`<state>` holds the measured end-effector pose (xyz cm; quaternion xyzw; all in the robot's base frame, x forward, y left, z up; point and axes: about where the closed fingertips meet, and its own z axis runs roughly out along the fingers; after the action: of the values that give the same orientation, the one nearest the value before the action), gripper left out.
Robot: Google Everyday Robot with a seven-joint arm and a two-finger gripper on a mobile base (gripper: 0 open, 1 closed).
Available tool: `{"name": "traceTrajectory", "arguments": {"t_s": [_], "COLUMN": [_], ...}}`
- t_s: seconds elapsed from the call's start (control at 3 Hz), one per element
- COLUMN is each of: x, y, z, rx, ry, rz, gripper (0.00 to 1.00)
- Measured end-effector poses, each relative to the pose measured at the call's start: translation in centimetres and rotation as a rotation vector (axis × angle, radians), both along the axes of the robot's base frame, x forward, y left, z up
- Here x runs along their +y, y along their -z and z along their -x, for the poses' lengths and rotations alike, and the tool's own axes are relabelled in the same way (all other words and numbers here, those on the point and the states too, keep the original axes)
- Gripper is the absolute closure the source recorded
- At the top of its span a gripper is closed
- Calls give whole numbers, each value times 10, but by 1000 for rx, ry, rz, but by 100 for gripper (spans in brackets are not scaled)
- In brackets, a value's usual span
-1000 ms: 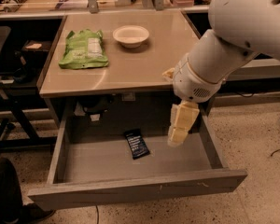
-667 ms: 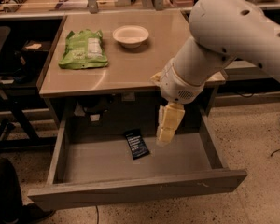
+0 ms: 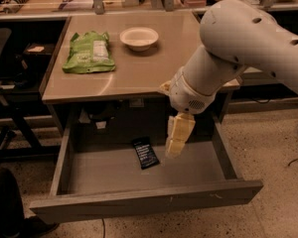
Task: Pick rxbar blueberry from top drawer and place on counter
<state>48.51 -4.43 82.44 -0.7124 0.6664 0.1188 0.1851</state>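
We find rxbar blueberry (image 3: 146, 152) ungrasped on top drawer (image 3: 193, 170) floor. End effector (image 3: 175, 150) hangs just right of it, fully open. Counter (image 3: 139, 68) placement pending.

rxbar blueberry (image 3: 146, 152): dark, flat on top drawer (image 3: 139, 205) floor (drawer open) | counter (image 3: 139, 68): tan | claw (image 3: 174, 151): just beside bar

No words can be read on the rxbar blueberry (image 3: 146, 152) or on the green bag (image 3: 88, 52). The gripper (image 3: 173, 150) hangs over the top drawer (image 3: 139, 203), just right of the bar.
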Motion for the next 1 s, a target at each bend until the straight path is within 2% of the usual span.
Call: {"name": "traceTrajectory", "arguments": {"t_s": [0.33, 1.0], "x": [10, 11], "y": [27, 74], "z": [-5, -37], "rx": [11, 6], "ry": [-10, -7], "rz": [-30, -77], "gripper": [0, 0]}}
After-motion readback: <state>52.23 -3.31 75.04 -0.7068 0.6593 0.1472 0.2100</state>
